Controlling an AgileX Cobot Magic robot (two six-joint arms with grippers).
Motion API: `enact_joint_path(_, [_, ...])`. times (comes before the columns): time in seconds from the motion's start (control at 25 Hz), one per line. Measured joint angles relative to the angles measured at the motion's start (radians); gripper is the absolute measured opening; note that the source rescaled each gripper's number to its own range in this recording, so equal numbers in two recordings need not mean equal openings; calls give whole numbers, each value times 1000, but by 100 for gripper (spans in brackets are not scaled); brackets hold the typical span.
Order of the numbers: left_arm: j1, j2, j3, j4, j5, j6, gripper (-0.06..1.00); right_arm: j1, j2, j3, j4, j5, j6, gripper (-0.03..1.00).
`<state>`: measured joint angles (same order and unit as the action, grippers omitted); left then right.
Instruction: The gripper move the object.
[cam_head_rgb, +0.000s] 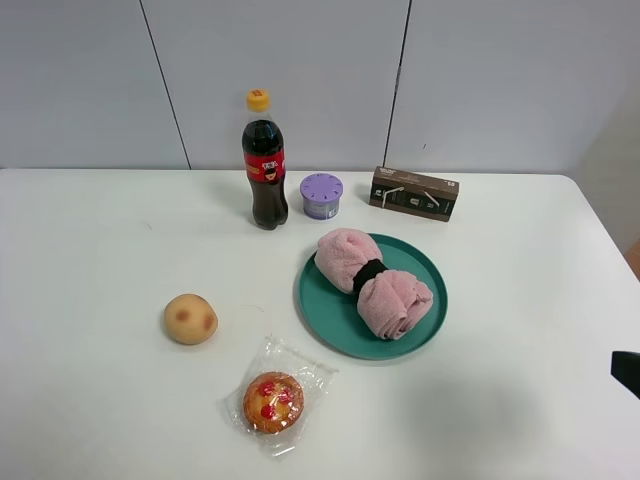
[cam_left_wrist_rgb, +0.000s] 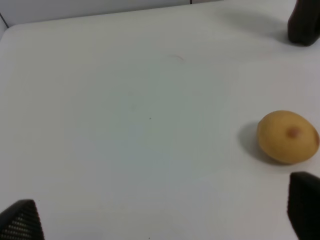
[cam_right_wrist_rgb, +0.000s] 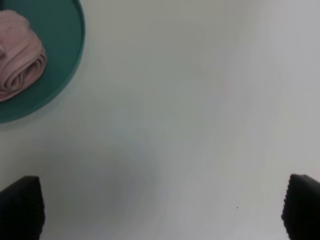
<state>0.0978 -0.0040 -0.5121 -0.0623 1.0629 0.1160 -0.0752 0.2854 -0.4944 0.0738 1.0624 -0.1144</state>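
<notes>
The rolled pink towel with a black band around its middle lies across the round teal plate right of the table's centre. One end of the towel and the plate's rim show in the right wrist view. My right gripper is open and empty over bare table to the right of the plate; only a black tip of it shows at the high view's right edge. My left gripper is open and empty, with a yellow-brown bun ahead of one finger.
A cola bottle, a purple lidded tub and a brown carton stand at the back. The bun lies at the left. A wrapped muffin lies at the front.
</notes>
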Motion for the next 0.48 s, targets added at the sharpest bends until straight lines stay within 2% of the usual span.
enact_joint_path(0.28, [0, 0, 0, 0, 0, 0, 100, 64, -89, 0, -8, 3, 8, 91])
enact_joint_path(0.48, [0, 0, 0, 0, 0, 0, 100, 73, -99, 0, -49, 3, 67, 91])
